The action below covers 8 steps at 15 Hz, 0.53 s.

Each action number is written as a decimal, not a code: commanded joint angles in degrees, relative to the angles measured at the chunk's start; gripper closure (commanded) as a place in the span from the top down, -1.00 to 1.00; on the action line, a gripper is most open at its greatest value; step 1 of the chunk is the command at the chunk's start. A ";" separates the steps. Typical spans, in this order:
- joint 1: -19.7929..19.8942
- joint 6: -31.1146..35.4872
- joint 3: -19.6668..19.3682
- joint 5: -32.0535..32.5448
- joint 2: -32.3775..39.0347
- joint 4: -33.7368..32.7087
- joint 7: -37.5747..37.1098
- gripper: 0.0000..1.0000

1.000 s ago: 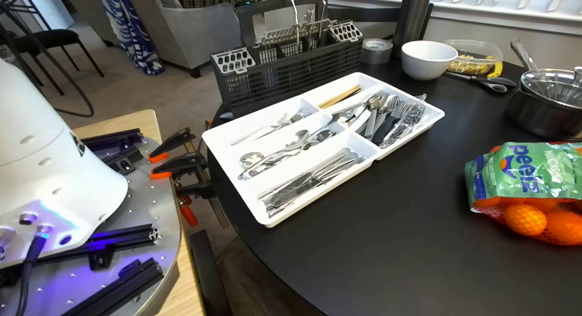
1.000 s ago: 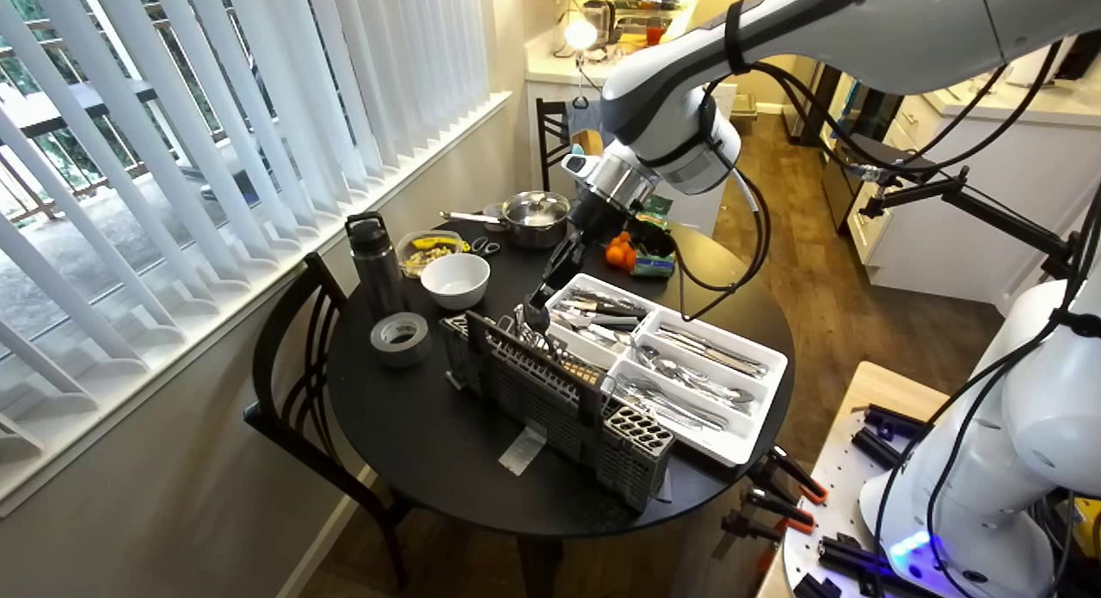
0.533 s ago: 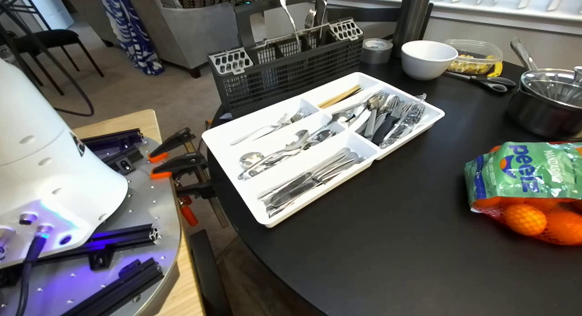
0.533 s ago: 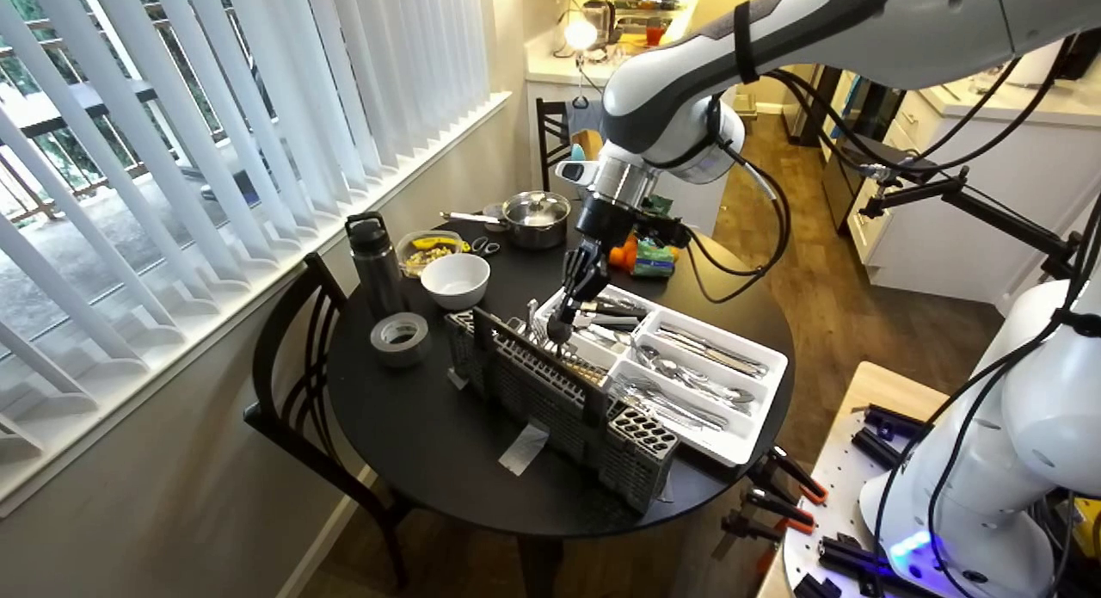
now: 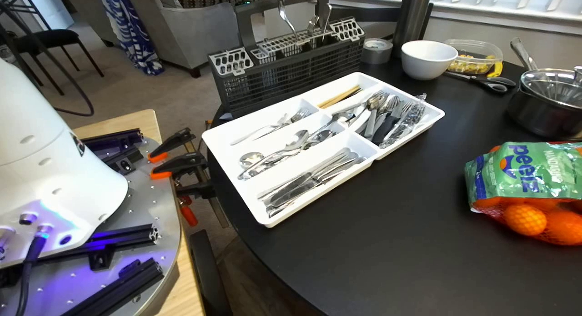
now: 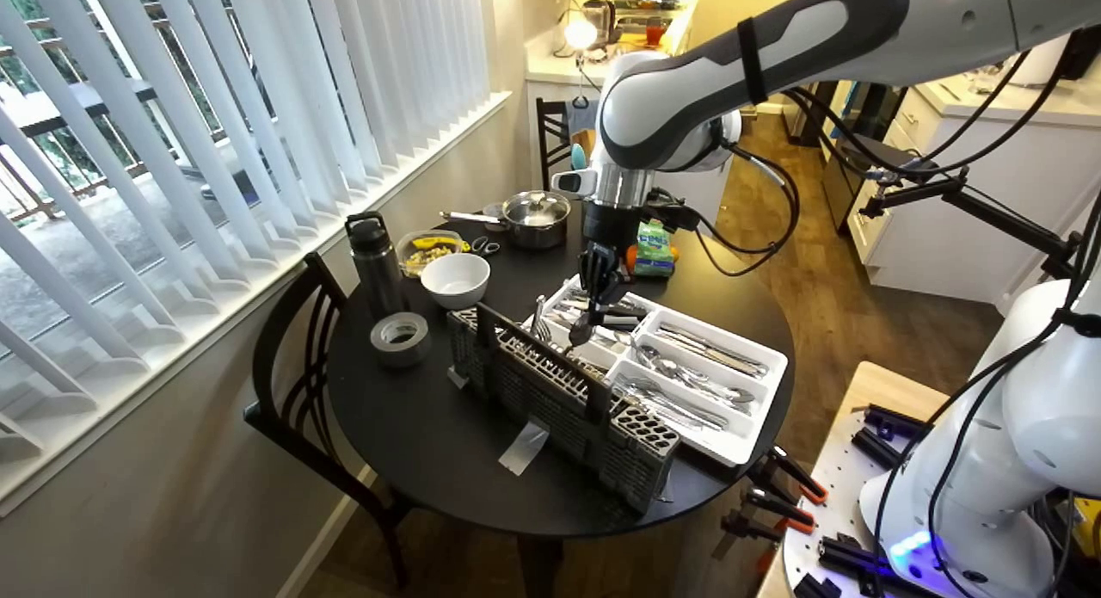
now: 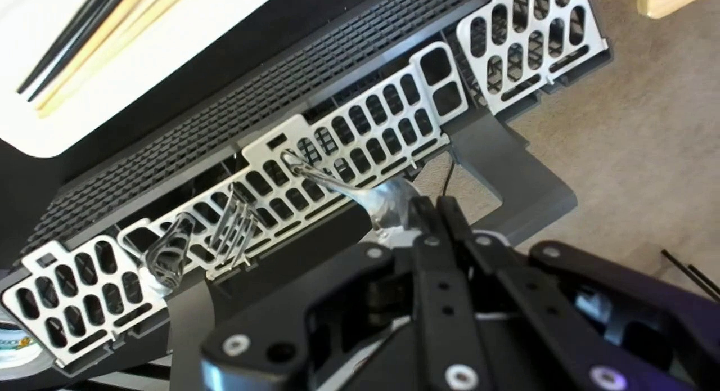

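Judged step, mid-handling: pinching metal spoon (image 7: 388,202) by the bowl with gripper (image 7: 435,202), narrowed to a thin gap. Held slanted over basket (image 5: 295,75), with handle end down toward its slots; cannot tell if through one. Next, likely calls for firm hold and straight vertical travel, against snagging. Noted: polished, curved metal; ribbed dark mesh, pale perforated plastic. In basket, fork (image 7: 236,230), tines up; beside basket, smooth white compartmented tray (image 5: 259,113).
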<state>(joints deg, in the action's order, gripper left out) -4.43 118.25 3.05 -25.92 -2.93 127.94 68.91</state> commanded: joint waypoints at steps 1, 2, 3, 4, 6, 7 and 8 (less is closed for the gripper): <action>-0.27 -3.83 -0.21 -0.82 -2.78 0.91 3.42 -0.96; -0.35 -4.31 -0.35 -2.31 -3.24 0.96 4.97 -0.96; -0.36 -5.53 -0.54 -4.03 -3.75 0.87 7.10 -0.96; -0.28 -6.98 -0.80 -5.43 -3.98 0.59 8.96 -0.96; -0.14 -9.74 -1.49 -8.92 -4.66 0.00 11.82 -0.96; -0.06 -10.86 -1.80 -10.08 -5.11 -0.22 12.63 -0.96; -0.02 -11.15 -2.02 -11.25 -5.64 -0.15 13.06 -0.96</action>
<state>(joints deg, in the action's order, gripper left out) -4.73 113.07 1.88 -33.04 -4.58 126.74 78.72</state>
